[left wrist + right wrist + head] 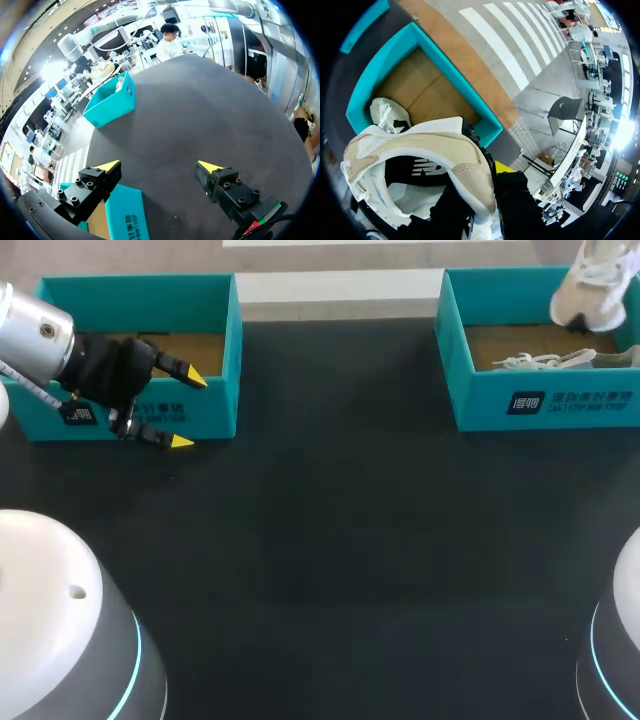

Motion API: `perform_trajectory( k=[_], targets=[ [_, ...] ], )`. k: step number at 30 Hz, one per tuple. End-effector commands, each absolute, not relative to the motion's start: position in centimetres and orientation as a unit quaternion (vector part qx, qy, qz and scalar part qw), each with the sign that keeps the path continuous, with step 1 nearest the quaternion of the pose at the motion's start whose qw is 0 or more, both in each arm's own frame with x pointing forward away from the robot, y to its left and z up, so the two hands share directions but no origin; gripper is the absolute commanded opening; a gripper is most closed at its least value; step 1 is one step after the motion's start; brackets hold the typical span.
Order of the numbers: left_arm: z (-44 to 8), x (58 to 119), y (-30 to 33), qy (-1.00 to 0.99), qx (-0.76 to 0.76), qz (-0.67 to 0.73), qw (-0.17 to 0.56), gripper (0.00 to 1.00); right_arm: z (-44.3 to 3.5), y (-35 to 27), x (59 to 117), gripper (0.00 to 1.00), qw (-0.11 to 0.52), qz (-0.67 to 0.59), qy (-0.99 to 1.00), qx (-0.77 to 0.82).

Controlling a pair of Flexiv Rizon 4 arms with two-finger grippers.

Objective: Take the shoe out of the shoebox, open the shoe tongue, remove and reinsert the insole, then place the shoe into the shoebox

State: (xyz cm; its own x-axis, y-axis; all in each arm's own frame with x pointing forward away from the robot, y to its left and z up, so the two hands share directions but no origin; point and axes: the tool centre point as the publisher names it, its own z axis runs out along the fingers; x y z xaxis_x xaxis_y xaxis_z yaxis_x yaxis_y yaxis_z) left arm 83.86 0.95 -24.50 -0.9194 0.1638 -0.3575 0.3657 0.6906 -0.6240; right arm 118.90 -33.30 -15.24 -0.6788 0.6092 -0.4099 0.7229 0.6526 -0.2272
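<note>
Aloft, shoe (435,145) in right pincer (487,176), above shoebox (451,75)

The left arm (35,330) comes in from the left edge. Its silver wrist leads to the black left pincer (188,410), which points toward the middle. The 2 yellow-tipped fingers stand wide apart, 1 above the other in the head view, with nothing gripped between them. The right pincer (485,172) is clamped on the heel of the shoe (420,145). 1 yellow-tipped finger presses the outside of the heel, and the other is mostly hidden inside the shoe.
</note>
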Motion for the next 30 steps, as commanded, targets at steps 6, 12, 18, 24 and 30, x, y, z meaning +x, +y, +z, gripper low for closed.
perform_trajectory(
  k=[6,12,18,24,30],
  targets=[
    [-24.47,83.80,0.97,0.910,0.146,-0.364,0.138,1.00,-14.98,-33.80,117.85,0.00,0.084,-0.172,0.629,0.753],
    [-24.47,83.80,0.97,0.910,0.146,-0.364,0.138,1.00,-14.98,-33.80,117.85,0.00,0.084,-0.172,0.629,0.753],
    [-24.47,83.80,0.97,0.910,0.146,-0.364,0.138,1.00,-14.98,-33.80,117.85,0.00,0.084,-0.172,0.629,0.753],
    [-24.47,83.80,0.97,0.910,0.146,-0.364,0.138,1.00,-14.98,-33.80,117.85,0.00,0.084,-0.172,0.629,0.753],
    [-24.47,83.80,0.97,0.910,0.146,-0.364,0.138,1.00,-14.98,-33.80,117.85,0.00,0.084,-0.172,0.629,0.753]
  ],
)
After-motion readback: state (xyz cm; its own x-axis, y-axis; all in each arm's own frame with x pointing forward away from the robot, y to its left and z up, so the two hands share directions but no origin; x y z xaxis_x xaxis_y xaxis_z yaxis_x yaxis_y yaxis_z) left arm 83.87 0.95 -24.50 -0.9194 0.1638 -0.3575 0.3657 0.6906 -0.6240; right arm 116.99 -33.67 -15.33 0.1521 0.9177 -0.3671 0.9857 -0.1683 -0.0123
